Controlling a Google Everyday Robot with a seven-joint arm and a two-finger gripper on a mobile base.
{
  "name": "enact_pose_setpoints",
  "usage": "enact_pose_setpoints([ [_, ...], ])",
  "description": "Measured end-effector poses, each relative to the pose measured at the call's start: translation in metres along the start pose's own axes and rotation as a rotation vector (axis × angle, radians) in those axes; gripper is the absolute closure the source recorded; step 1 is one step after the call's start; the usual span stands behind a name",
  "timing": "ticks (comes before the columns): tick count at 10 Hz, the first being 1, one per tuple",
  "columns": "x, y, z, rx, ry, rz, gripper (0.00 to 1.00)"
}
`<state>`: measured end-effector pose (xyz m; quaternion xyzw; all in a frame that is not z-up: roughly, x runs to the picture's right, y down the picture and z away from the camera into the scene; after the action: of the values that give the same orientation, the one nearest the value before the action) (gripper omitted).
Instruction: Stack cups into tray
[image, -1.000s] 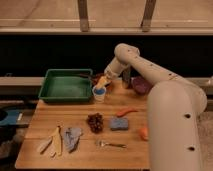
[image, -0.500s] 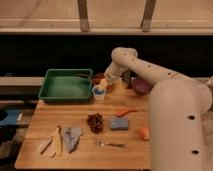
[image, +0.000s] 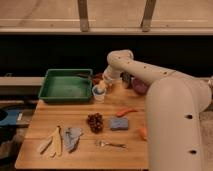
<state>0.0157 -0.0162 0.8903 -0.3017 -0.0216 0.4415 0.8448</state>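
Observation:
A small pale cup (image: 99, 94) with a light blue tint stands upright on the wooden table (image: 80, 112), just off the front right corner of the green tray (image: 65, 85). My gripper (image: 103, 85) hangs directly over the cup's rim, at the end of the white arm that reaches in from the right. A cream-coloured patch shows at the gripper, but I cannot tell whether it is a second cup. The tray holds nothing that I can make out.
A purple bowl (image: 139, 86) sits behind the arm at the right, with something red-orange (image: 96, 78) beside the tray's back corner. An orange carrot-like piece (image: 126, 111), blue sponge (image: 119, 123), dark grapes (image: 95, 121), fork (image: 110, 145) and grey cloth with a yellow banana-like piece lie nearer the front.
My arm has shifted slightly left, bringing the gripper closer over the cup. The cup and tray have stayed in place.

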Motion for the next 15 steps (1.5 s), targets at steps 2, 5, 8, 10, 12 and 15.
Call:
enact_pose_setpoints([
  [2,0.003,-0.007,0.005,-0.003,0.003,0.02,0.38],
  [5,0.006,-0.014,0.013,-0.001,0.016,0.041,0.38],
  [8,0.01,-0.013,0.024,-0.001,0.044,0.049,0.38],
  [10,0.014,-0.01,0.028,-0.008,0.061,0.05,0.4],
  [12,0.019,-0.006,0.032,-0.03,0.08,0.049,0.59],
  [15,0.026,-0.006,0.034,-0.07,0.086,0.068,0.89],
])
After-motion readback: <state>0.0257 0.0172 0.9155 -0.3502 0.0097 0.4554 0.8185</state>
